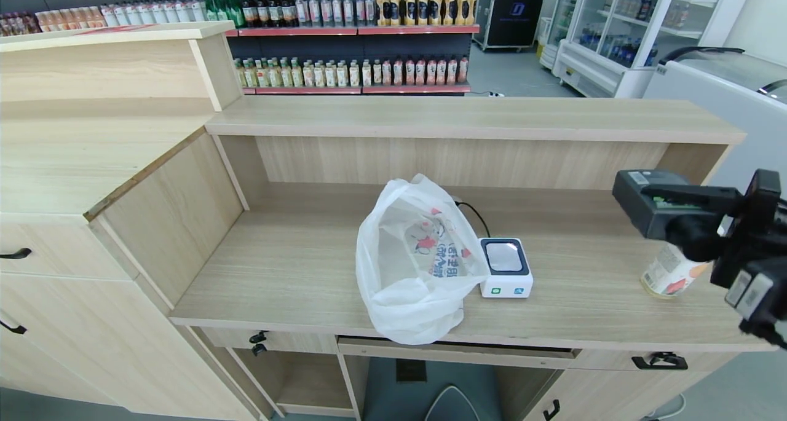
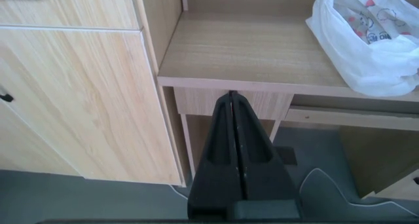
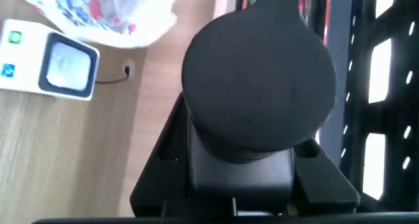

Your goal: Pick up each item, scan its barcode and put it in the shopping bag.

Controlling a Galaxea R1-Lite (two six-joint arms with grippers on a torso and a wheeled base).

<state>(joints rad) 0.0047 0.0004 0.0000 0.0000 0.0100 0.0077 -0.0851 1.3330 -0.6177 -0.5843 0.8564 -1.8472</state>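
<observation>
Right gripper: fingers clamped on dark-labelled, dark-capped bottle, 3 o'clock of white box scanner, seemingly for scanning | white plastic shopping bag, mouth open to receive, touches scanner's 9 o'clock | left gripper: fingers together, held clear.

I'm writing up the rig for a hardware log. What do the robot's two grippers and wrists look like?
Both are black. The left gripper has two long, tapering fingers with recessed side panels. The right gripper is backed by a blocky black wrist housing with white label stickers.
</observation>
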